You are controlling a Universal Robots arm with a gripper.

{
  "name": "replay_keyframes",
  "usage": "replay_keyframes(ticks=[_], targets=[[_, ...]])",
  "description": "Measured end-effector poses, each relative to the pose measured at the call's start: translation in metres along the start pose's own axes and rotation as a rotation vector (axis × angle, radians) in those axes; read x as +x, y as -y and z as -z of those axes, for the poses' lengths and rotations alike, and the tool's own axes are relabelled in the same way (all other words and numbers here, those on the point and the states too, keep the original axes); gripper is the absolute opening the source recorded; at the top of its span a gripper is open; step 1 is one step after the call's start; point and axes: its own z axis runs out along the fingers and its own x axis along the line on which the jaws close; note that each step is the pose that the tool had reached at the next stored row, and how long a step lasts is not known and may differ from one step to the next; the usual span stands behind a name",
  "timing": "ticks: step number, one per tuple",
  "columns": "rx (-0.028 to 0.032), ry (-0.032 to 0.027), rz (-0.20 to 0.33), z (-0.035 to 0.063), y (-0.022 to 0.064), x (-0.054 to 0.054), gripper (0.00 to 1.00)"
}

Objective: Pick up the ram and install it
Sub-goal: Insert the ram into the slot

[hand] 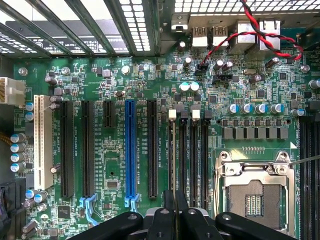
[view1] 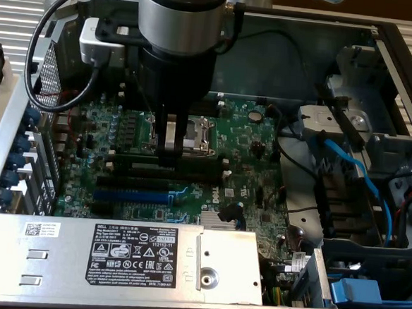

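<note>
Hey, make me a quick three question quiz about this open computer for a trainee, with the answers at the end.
1. True or false: a cooler covers the CPU socket.
2. One expansion slot is neither black nor white. What colour is it?
3. The gripper, shut on the ram, hangs over: A the power supply; B the memory slots; C the rear ports.
Key: 1 false, the socket is bare; 2 blue; 3 B.
</note>
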Motion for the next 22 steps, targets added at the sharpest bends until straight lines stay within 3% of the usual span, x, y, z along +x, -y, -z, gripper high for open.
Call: replay_keyframes(ticks=[4,7,15,22], targets=[[-0.0001,0.0000,0.000,0.0000,0.0000,0.0000,0.14],[0.0000,-0.0001,0.000,0.0000,0.0000,0.0000,0.27],[0.0001,0.0000,0.000,0.0006,0.0000,0.0000,0.27],[0.0001,0.0000,0.000,0.0094,-0.0001,0.0002,0.27]])
